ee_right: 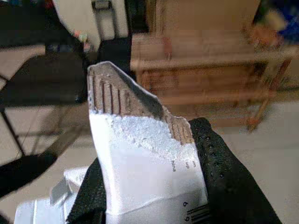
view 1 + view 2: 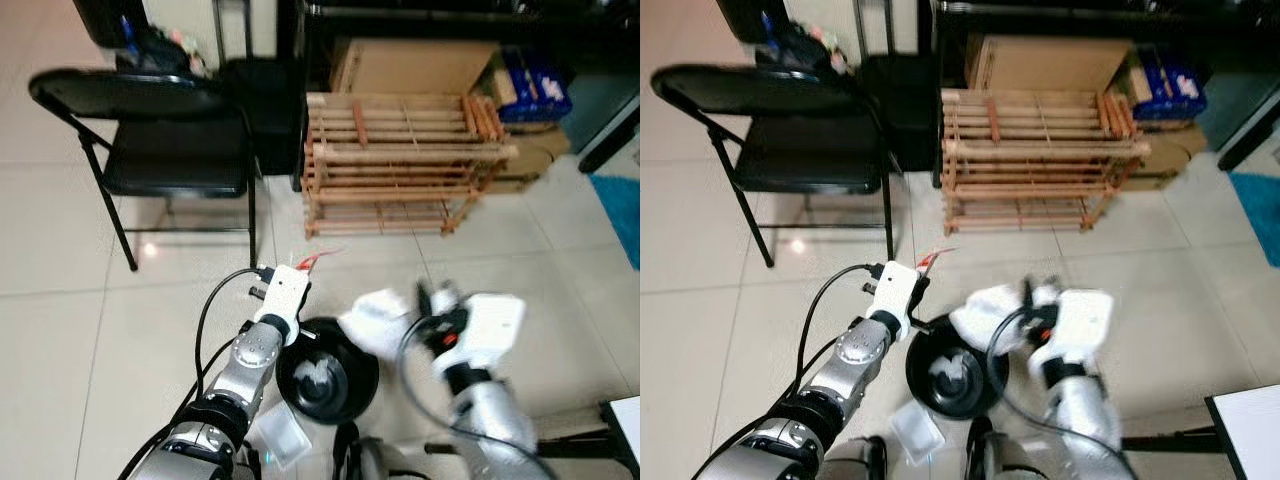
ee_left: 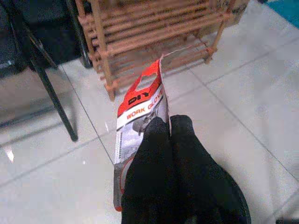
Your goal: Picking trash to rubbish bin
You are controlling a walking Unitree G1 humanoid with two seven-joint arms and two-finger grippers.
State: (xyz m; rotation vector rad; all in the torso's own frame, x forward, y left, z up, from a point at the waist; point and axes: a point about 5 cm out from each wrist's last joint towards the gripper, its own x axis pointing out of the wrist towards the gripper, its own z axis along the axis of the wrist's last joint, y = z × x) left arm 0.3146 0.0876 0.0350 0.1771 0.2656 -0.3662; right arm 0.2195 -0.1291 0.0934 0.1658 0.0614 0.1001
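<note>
Left gripper (image 3: 163, 128) clamped on red glove packet (image 3: 140, 109), right gripper (image 1: 154, 186) clamped on torn white cardboard (image 1: 140, 154), one on either side of black bin (image 2: 328, 380); risk: flat pieces catching the rim, landing outside.

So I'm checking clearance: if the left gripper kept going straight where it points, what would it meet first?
Probably the wooden rack: the left gripper, shut on the red glove packet, points over bare floor toward it; depth is unclear.
</note>
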